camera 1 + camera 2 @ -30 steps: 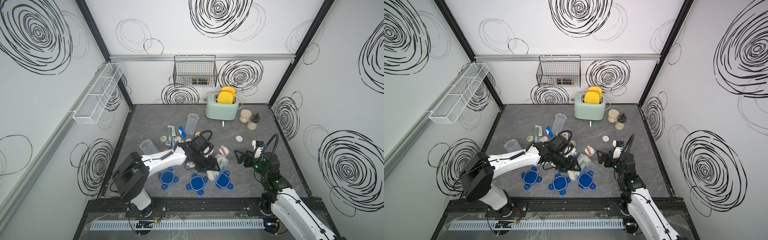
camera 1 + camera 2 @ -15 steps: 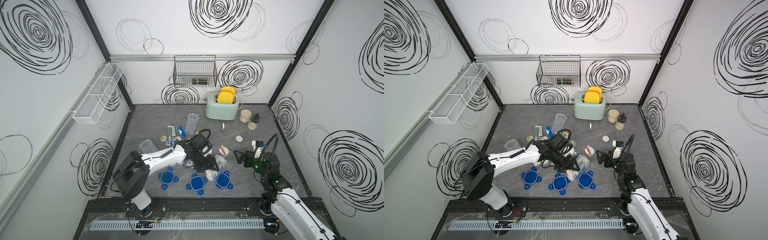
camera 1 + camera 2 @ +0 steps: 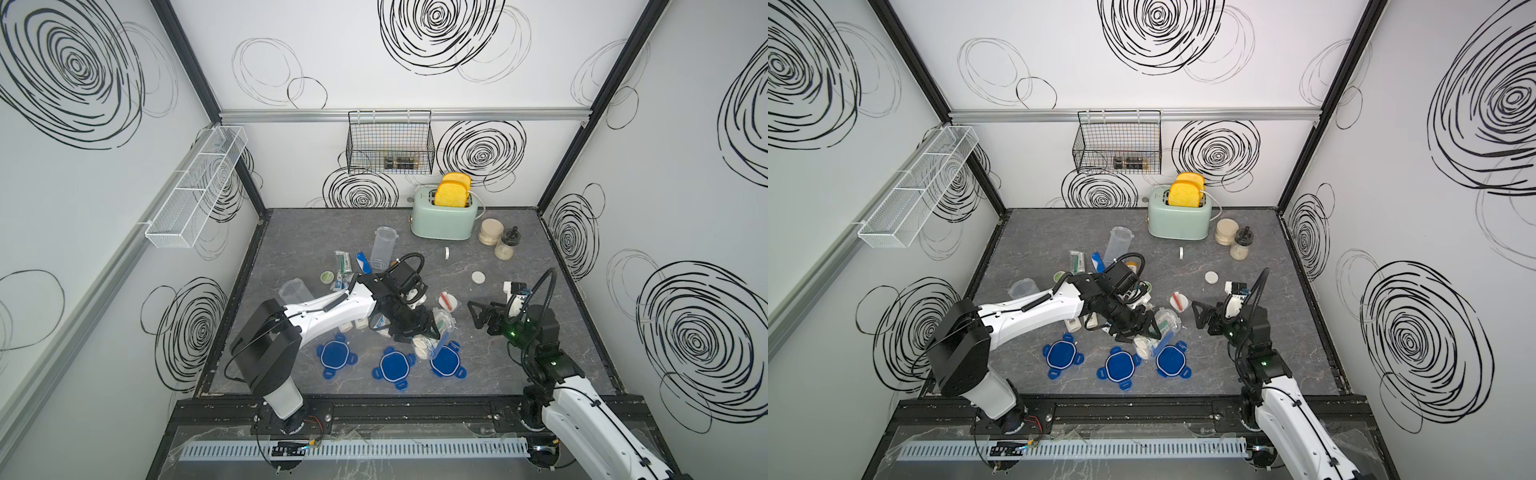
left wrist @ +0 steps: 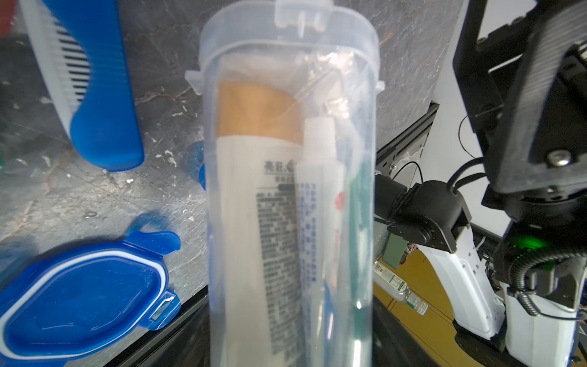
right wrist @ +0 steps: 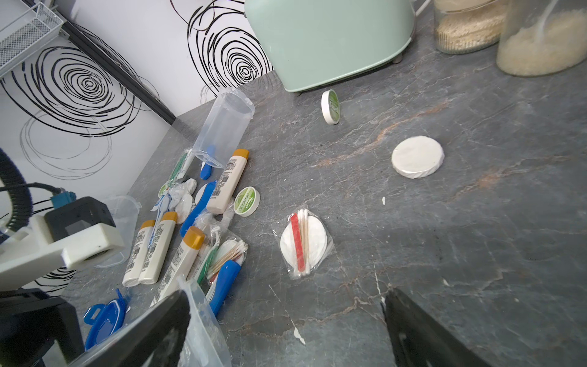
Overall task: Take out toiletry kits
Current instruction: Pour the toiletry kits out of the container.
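Note:
My left gripper (image 3: 424, 328) is shut on a clear jar (image 4: 286, 190) and holds it tilted, mouth toward the back right. A cream bottle with a tan cap (image 4: 254, 114), a toothpaste tube (image 4: 317, 178) and a green sachet sit in the jar. Small white pieces (image 3: 422, 345) lie at its other end. More toiletry kit items lie loose behind it: cream bottles (image 5: 152, 251), a blue comb (image 5: 225, 286), a round tin (image 5: 247, 197) and a cotton-pad packet (image 5: 303, 244). My right gripper (image 5: 286, 343) stands open to the right of the jar, with nothing between its fingers.
Three blue four-tab lids (image 3: 334, 353) (image 3: 392, 365) (image 3: 446, 359) lie near the front edge. Two empty clear jars (image 3: 384, 247) (image 3: 293, 291) lie at the left. At the back are a green toaster (image 3: 442, 216) and beige jars (image 3: 490, 230). A white disc (image 5: 417, 156) and an upright tin (image 5: 330, 106) sit mid-table.
My left arm has shifted only very slightly, still holding the jar. The right arm has not moved.

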Controlling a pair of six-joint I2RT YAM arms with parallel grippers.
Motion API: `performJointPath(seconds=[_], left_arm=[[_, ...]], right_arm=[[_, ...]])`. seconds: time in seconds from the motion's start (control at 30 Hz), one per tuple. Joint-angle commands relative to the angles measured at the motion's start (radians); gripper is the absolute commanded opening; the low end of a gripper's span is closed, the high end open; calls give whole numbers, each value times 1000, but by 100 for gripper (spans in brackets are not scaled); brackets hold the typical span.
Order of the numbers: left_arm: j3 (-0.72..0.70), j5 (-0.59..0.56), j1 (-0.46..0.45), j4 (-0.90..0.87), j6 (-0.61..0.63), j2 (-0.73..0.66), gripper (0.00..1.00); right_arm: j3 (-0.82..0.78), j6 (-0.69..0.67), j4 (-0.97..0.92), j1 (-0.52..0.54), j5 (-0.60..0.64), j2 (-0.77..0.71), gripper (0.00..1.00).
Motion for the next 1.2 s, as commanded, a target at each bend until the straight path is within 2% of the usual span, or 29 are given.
performJointPath(seconds=[0.0,0.27,0.67,0.93,1.17], left_arm=[[39,48,12,-16,23,14,5],[97,76,18,-83,41,50,5],[80,157,32,5,-34,69,5],[18,200,49,98,-70,39,5],[-58,212,58,179,-88,5,6]], right_arm=[[-11,8,28,-2,-15,-12,97],[-13,13,32,-2,-26,-13,97],[-14,17,36,-2,-43,-11,97],[-54,-9,124,-1,-130,-25,95],[-18,-20,178,29,-224,-21,90]])
